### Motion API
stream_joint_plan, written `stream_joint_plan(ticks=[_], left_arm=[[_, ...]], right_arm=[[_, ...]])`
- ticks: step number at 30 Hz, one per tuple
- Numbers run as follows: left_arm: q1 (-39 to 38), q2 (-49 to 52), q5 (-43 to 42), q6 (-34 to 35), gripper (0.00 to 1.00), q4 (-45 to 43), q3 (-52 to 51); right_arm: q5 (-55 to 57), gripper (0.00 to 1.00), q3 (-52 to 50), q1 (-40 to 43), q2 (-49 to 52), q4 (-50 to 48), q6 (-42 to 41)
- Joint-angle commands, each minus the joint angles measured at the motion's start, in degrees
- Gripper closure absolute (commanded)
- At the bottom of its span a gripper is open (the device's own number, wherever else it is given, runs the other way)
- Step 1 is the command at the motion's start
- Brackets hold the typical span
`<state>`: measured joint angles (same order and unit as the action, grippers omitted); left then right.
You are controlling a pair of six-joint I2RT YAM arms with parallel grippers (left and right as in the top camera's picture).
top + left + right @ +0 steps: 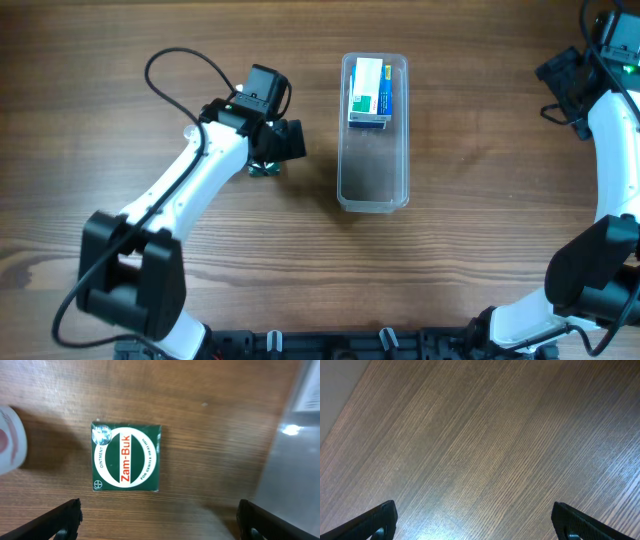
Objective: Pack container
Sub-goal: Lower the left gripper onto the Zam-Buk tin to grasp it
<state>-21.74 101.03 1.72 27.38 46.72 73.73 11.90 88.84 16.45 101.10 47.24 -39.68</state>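
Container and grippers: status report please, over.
Left gripper open above green Zam-Buk box. Right gripper open over bare table. Container holds boxes at far end; nothing blocking seen.

We find the long clear plastic rectangular container lying front to back mid-way across the brown wooden table, with white, green and blue cardboard boxes in its far end. Left of it, apart, the small green square Zam-Buk box lies flat beneath the left gripper. A pale rounded plastic bottle stands beyond that box, away from the container.
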Motion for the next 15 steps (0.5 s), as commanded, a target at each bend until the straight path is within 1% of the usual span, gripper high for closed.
stream_joint_plan(ticks=[1, 5, 7, 12, 15], left_arm=[[0.13, 3.72, 0.98, 1.86, 0.0, 0.33, 0.85], [0.15, 4.11, 1.27, 1.95, 0.0, 0.61, 0.85], [0.15, 4.11, 3.43, 3.63, 0.0, 1.18, 0.85], [0.15, 4.24, 4.02, 3.52, 0.0, 1.49, 0.85], [0.22, 5.01, 4.13, 1.77, 0.0, 1.11, 0.85]], right_arm=[[0.98, 0.0, -0.48, -0.13, 0.92, -0.11, -0.87], [0.98, 0.0, -0.48, -0.13, 0.92, -0.11, -0.85], [0.98, 0.0, -0.48, -0.13, 0.92, -0.11, -0.85], [0.98, 0.0, -0.48, -0.13, 0.92, -0.11, -0.85], [0.98, 0.0, -0.48, -0.13, 0.92, -0.11, -0.85]])
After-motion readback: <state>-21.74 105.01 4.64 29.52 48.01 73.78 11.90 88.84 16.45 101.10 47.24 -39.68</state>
